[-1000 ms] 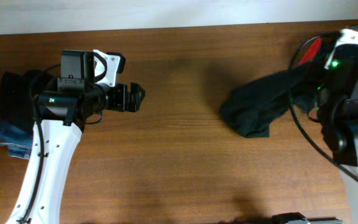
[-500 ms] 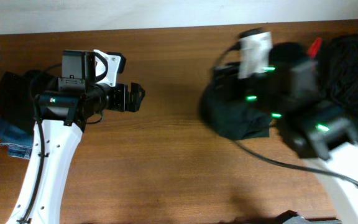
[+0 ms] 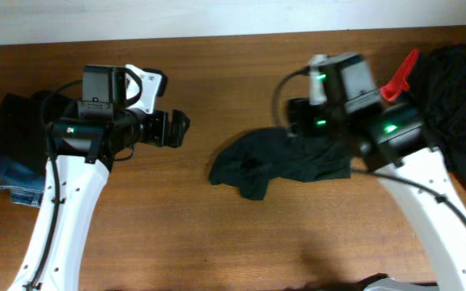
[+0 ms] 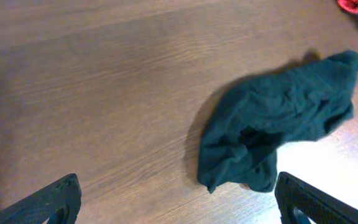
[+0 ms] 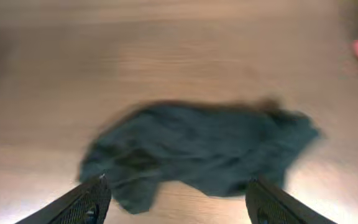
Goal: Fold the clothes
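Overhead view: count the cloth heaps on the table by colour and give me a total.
Blackish-teal: 1, the crumpled T-shirt mid-table
Black: 2, the heap at the left edge and the heap at the right edge
Blue: 1, the denim piece beside the left heap
Total: 4 (how many garments each heap holds cannot be told)

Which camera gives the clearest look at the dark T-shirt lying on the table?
Left wrist: the T-shirt appears whole, sharp and unobstructed. Overhead shows one end hidden under the right arm. Right wrist shows all of it, but blurred.
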Robot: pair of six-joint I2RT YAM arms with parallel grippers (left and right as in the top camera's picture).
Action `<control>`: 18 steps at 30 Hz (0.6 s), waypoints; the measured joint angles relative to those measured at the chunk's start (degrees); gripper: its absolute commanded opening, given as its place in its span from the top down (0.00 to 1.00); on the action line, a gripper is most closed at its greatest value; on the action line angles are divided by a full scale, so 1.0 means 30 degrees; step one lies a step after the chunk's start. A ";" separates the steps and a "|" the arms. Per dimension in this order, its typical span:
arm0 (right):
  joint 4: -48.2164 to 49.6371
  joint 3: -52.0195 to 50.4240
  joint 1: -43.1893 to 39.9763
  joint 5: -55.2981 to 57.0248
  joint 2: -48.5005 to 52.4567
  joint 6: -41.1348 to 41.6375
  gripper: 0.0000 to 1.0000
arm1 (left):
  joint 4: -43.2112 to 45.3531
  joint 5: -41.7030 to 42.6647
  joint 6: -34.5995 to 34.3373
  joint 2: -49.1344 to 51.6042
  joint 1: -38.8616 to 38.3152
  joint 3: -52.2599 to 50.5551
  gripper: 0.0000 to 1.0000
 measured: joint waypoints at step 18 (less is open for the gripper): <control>0.0699 -0.1719 -0.4911 -0.2215 0.8757 0.3038 0.41 | 0.0823 0.0080 0.2178 0.3344 -0.3789 0.0029 0.01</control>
